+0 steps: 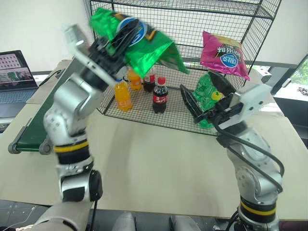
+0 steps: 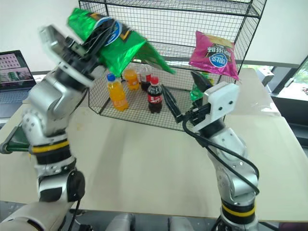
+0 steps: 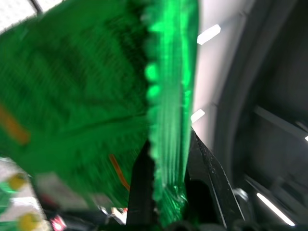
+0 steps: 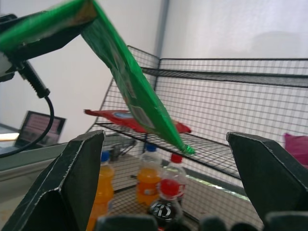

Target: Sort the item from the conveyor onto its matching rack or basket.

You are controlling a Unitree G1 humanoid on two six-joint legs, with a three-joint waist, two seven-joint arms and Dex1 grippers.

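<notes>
The green chip bag (image 1: 137, 45) is off the conveyor (image 1: 33, 126) and held high in front of the wire rack (image 1: 231, 14), level with its mid shelf (image 4: 202, 144), pinched at one edge by the left gripper (image 1: 122, 36), whose fingers are pressed together on the foil. I judge the step in hand to be the carry to the rack; the next move calls for pushing the bag in through the open front over the shelf, then spreading the fingers so it lies flat.

Largest to smallest: one table (image 1: 159, 163) carrying everything; one rack at its far edge; one conveyor along its left edge; one laptop (image 1: 14, 72) beyond the belt. Chip bags: three that I can count, namely the held green one, a magenta one (image 1: 224, 55) near the rack's right side, and a red one (image 4: 130, 120) on the shelf. Bottles (image 1: 144, 91) on the rack floor: two orange (image 1: 122, 96), two dark cola (image 1: 160, 98), at least one green.

The right gripper (image 1: 204, 98) hangs spread and empty beside the rack.
</notes>
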